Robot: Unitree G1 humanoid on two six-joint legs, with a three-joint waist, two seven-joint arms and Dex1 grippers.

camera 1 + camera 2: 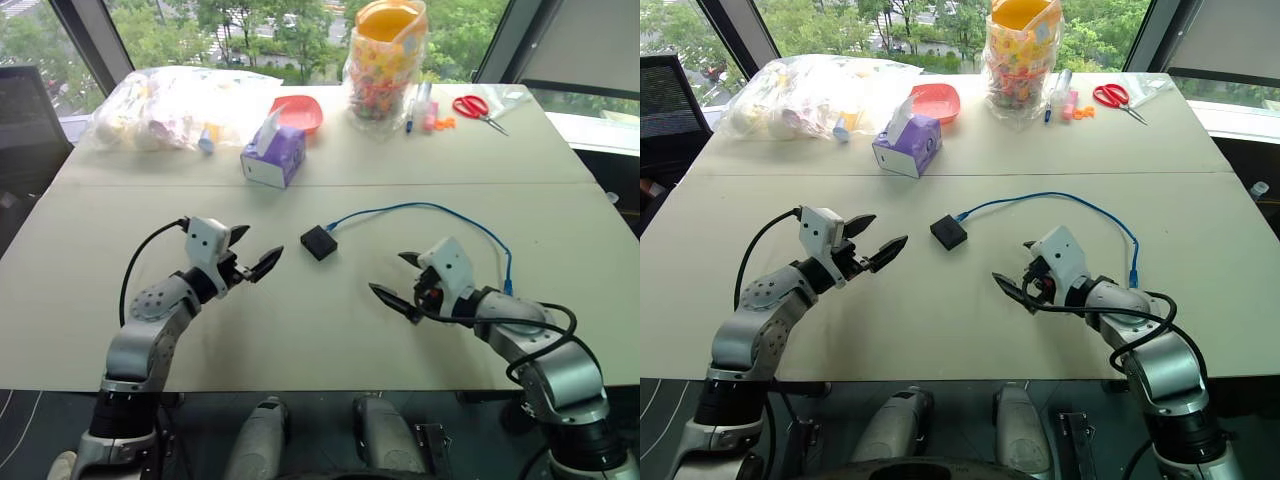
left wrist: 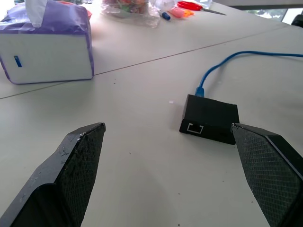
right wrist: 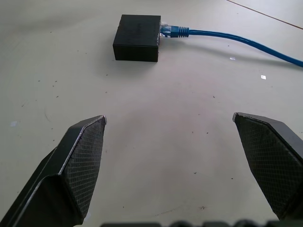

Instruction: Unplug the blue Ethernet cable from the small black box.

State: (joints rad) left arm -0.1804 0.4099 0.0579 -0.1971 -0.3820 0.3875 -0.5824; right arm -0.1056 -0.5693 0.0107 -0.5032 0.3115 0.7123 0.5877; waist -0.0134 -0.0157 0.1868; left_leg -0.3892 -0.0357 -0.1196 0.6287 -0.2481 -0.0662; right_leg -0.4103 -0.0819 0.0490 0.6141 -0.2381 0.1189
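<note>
Both grippers, left (image 1: 252,254) and right (image 1: 396,279), flank the small black box (image 1: 318,242) with fingers wide and empty, seemingly poised to brace it and pull the plugged-in blue Ethernet cable (image 1: 440,209).

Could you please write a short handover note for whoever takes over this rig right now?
Left gripper: jaws open, empty, hovering over the table to the left of the small black box.
Right gripper: jaws open, empty, to the right of the box and nearer the robot.
The box lies mid-table. The blue Ethernet cable is plugged into its far right side, arcs right and ends near the right arm.
Done: nothing yet; the plug is still seated.
Left: hold the box, grip the plug and pull it out.
</note>
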